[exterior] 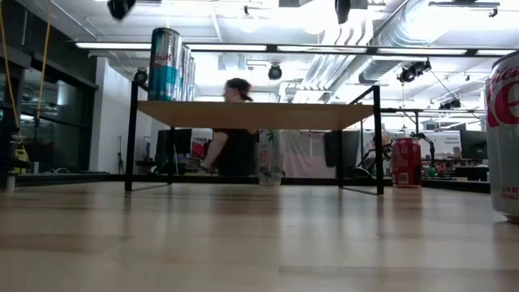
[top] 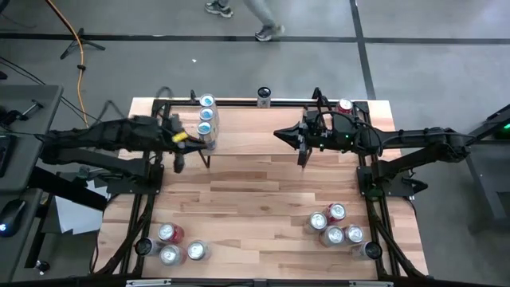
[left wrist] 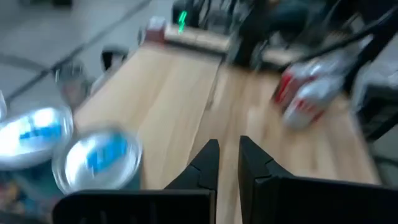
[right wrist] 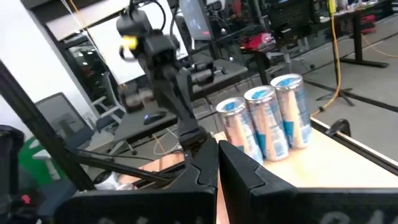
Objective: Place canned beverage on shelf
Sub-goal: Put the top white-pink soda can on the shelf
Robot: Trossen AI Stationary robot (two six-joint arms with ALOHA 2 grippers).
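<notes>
High view: three blue cans (top: 206, 115) on shelf (top: 263, 135) left end.

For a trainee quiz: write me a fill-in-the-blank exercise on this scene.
1. The number of blue cans standing in a row on the shelf is ____.
2. The single can at the shelf's right end is coloured ____.
3. The left tool and the right tool are both ____.

Missing words: three; red; shut
</notes>
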